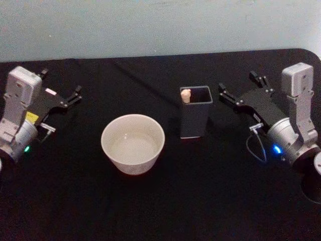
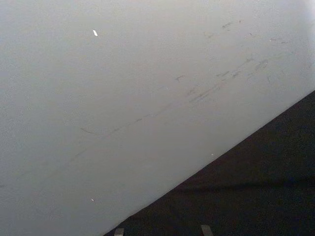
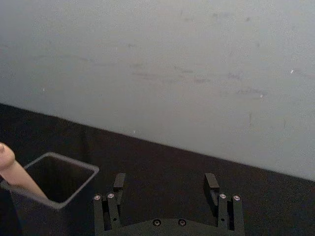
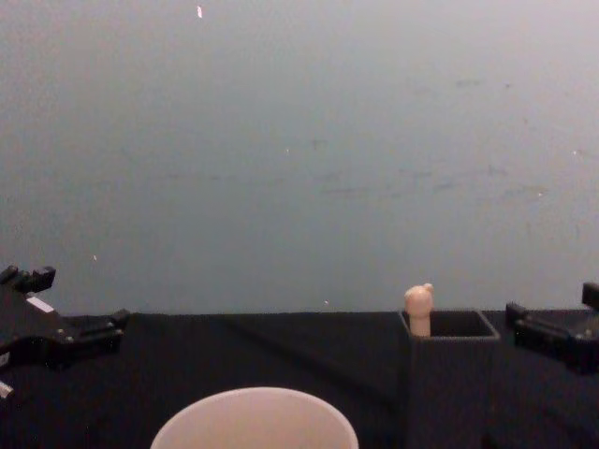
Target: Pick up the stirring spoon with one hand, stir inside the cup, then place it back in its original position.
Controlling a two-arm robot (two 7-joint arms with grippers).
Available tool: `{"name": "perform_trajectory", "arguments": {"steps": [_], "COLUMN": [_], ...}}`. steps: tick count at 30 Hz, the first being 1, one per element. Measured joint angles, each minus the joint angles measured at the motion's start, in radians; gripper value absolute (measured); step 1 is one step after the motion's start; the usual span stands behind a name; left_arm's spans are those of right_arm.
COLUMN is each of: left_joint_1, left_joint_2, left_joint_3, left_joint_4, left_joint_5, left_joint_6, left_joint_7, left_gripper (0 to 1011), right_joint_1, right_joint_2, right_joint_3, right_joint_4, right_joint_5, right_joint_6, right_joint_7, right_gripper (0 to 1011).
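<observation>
While stirring spoon (image 1: 186,95) sits in holder (image 1: 194,120), released right claw (image 1: 242,93) is just beside; left claw (image 1: 60,90) released, well apart

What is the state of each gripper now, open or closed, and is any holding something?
Left gripper: jaws open, holding nothing, at the table's left side.
Right gripper: jaws open, holding nothing, just right of the holder with the stirring spoon.

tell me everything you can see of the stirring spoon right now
Only the top of the stirring spoon shows: a pale beige handle ending in a knobbed tip, matte like wood or plastic. It leans in the near-left corner of the dark grey square holder, sticking just above the rim. Its shaft and bowl are hidden inside. Nothing else touches it.
</observation>
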Motion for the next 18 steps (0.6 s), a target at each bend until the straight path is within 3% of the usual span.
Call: {"name": "perform_trajectory", "arguments": {"steps": [18], "left_joint_1": [0.0], "left_joint_2": [0.0], "left_joint_3": [0.0], "left_joint_4": [0.0], "left_joint_5": [0.0], "left_joint_6": [0.0], "left_joint_7": [0.0], "left_gripper": [1001], "right_joint_1": [0.006], "right_joint_2": [-0.012], "right_joint_3": [0.001], "right_joint_4": [0.023], "right_joint_5": [-0.015], "right_joint_6": [0.014], "right_joint_7": [0.009], "right_gripper": [1002]}}
